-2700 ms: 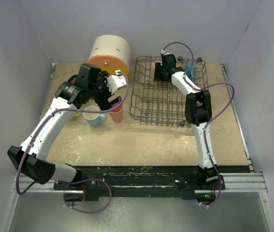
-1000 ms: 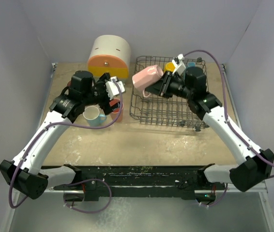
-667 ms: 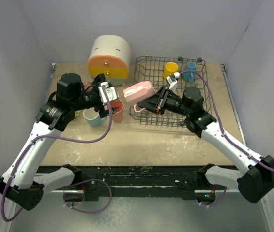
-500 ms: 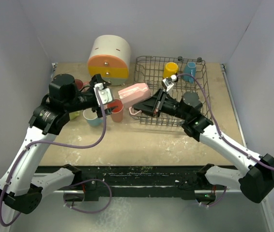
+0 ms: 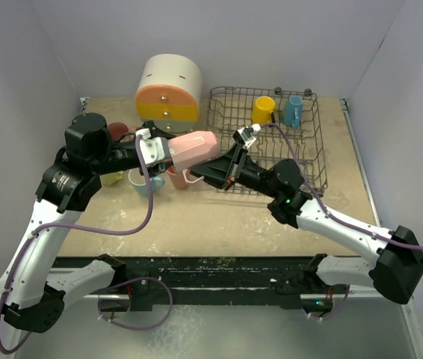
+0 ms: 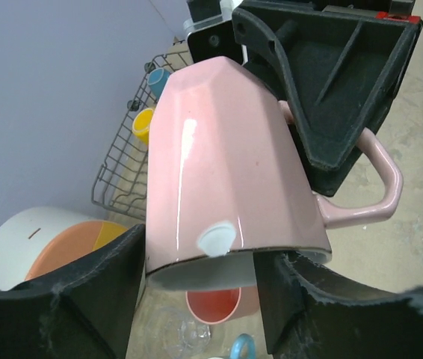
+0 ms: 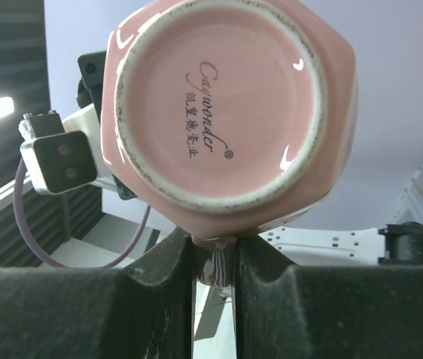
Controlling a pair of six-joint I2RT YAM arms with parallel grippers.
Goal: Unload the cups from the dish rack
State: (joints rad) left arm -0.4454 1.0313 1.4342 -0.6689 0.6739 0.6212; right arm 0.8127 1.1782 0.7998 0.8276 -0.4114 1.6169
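A pink mug (image 5: pixel 193 148) hangs on its side in the air, left of the dish rack (image 5: pixel 310 161). My right gripper (image 5: pixel 202 170) is shut on its handle (image 7: pixel 213 258), and the mug's base (image 7: pixel 223 97) fills the right wrist view. My left gripper (image 5: pixel 155 149) stands open at the mug's mouth (image 6: pixel 219 273). One finger (image 6: pixel 84 299) lies against the outer wall and the other finger (image 6: pixel 309 307) sits across the opening. A yellow cup (image 5: pixel 263 109) and a blue cup (image 5: pixel 293 111) stand in the rack's far end.
Below the hanging mug stand a salmon cup (image 6: pixel 213 307), a light blue mug (image 5: pixel 143 182) and a clear glass (image 6: pixel 185 336). A dark red cup (image 5: pixel 120 132) sits further left. The round cream cabinet (image 5: pixel 168 86) stands behind them.
My right arm has carried the pink mug out of the rack and leftward to the left gripper. The left gripper's jaws have narrowed around the mug's mouth.
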